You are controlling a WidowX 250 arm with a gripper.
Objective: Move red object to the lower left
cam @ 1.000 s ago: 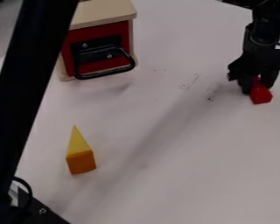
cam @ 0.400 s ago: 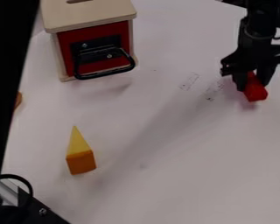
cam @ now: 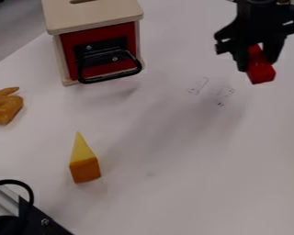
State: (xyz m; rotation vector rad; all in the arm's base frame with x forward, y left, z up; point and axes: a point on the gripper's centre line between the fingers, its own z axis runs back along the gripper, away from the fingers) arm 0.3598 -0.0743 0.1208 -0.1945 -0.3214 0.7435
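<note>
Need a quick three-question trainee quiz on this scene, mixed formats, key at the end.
1. Multiple choice. What does the tool hold?
A) the wing-shaped piece
B) the red object
C) the wooden box's lid

2. True or false. A black handle is mounted on the front of the wooden box.

3. Fill in the colour. The yellow pointed piece has an end face that looks ____.

Key: 1 B; 2 true; 3 orange

The pincer (cam: 257, 66) is matte black with jutting side pieces (cam: 226, 35).
</note>
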